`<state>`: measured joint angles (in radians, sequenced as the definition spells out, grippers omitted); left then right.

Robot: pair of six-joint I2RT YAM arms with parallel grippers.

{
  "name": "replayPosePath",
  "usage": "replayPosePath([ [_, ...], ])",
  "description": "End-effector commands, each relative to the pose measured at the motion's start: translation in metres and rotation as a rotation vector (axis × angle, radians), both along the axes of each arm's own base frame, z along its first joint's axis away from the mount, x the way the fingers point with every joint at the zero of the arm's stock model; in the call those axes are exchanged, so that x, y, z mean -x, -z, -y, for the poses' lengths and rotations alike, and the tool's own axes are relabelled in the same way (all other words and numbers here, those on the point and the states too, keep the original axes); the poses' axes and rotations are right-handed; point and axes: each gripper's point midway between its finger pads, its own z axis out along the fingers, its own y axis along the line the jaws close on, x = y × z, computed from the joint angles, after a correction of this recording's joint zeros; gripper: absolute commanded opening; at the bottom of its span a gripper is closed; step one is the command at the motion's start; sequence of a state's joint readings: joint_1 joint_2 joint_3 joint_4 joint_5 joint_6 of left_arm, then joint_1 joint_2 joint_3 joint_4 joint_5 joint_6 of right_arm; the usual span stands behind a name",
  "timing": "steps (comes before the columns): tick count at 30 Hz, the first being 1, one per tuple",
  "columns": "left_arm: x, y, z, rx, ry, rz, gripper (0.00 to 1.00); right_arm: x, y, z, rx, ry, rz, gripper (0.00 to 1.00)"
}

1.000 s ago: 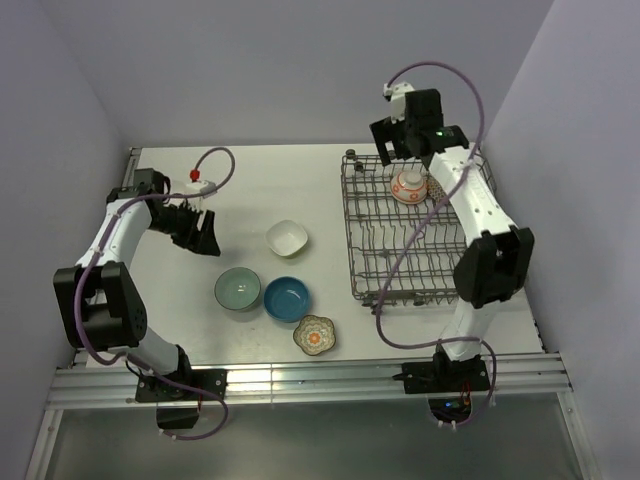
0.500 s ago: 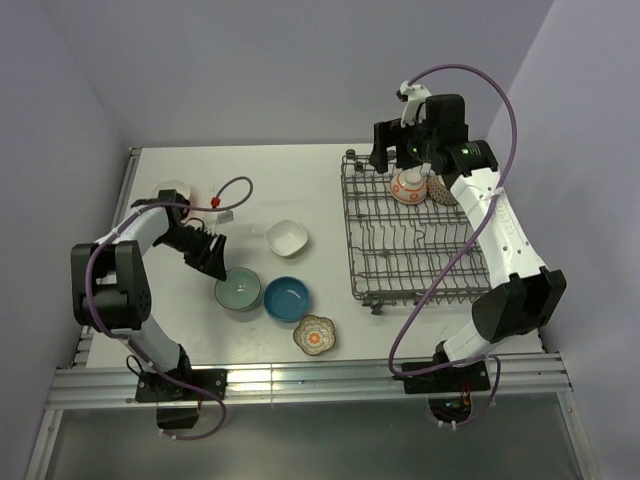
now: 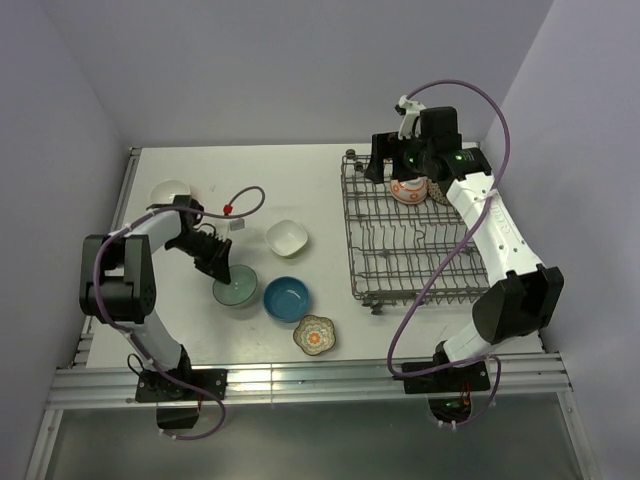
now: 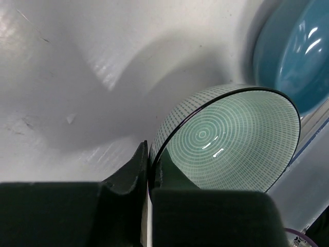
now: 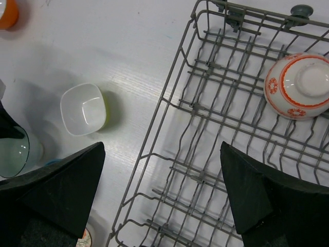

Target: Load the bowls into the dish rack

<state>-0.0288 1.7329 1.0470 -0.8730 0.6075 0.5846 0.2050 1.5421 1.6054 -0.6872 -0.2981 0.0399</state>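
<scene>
The left pincer is clenched on the rim of the pale teal ceramic bowl, one finger inside and one outside. The bowl is sitting flat on the white bench. Just past the bowl from this pincer lies the deep blue ceramic bowl, nearly touching it. The scalloped floral bowl sits beyond that, nearer the arm bases. The white squarish bowl stands apart, between this pincer and the large dark grey wire dish rack.

The right pincer hangs released, fingers spread wide, over the rack's far end. The orange-and-white patterned bowl rests upside down among the tines, just to its right.
</scene>
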Motion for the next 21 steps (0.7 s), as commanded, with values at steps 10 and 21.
replayPosePath([
  [10, -0.073, -0.176, 0.041, 0.724, -0.125, 0.155, 0.0, 0.027, -0.06, -0.036, -0.338, -0.075, 0.058, 1.0],
  [21, -0.111, -0.268, 0.088, 0.877, -0.326, 0.405, 0.0, 0.05, -0.083, -0.084, -0.631, -0.225, -0.059, 0.99],
])
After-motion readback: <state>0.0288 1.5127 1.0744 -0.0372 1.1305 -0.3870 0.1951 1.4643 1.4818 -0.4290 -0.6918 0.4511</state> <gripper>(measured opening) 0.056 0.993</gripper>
